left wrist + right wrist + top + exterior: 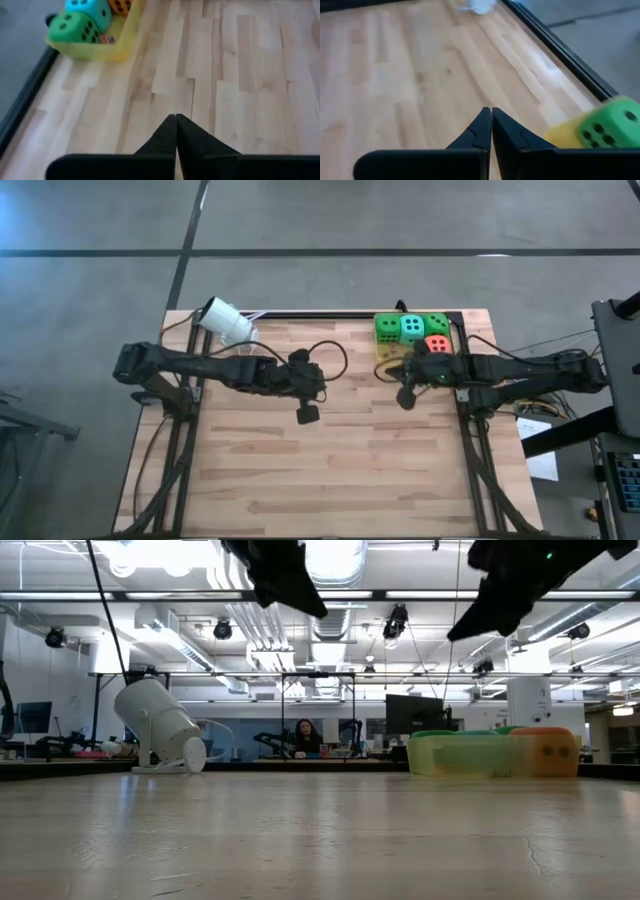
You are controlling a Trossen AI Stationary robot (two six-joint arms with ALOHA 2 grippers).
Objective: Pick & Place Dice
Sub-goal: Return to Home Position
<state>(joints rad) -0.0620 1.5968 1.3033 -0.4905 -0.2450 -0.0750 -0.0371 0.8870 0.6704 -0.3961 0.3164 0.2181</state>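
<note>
Four dice sit in the yellow bin [388, 367] at the far right corner of the tabletop [330, 470]. A green die [387, 328], a teal die [411, 327] and a second green die [437, 323] line the far side, with the orange-red die [437, 345] just nearer. I see none loose on the wood, so I judge the sorting finished and the job now is only to bring both arms home.

The right arm [520, 368] needs the care. Its jaws hang just beside the bin's near left corner, and the right wrist view shows a green die and the yellow rim close to the tips. I'd lift first, then draw back toward the right edge, so nothing catches the rim and drags the bin.

The left arm [220, 370] has its jaws over the middle of the tabletop, well apart from the bin. On its way back I'd mind the white cylindrical unit [228, 320] at the far left corner and the slack cable [335, 352] looped by the wrist. The low view shows both arms raised off the wood, which helps.

Both pairs of jaws are pressed tip to tip with no gap showing. They hold nothing and touch nothing, and I'd travel home with them closed like that.
</note>
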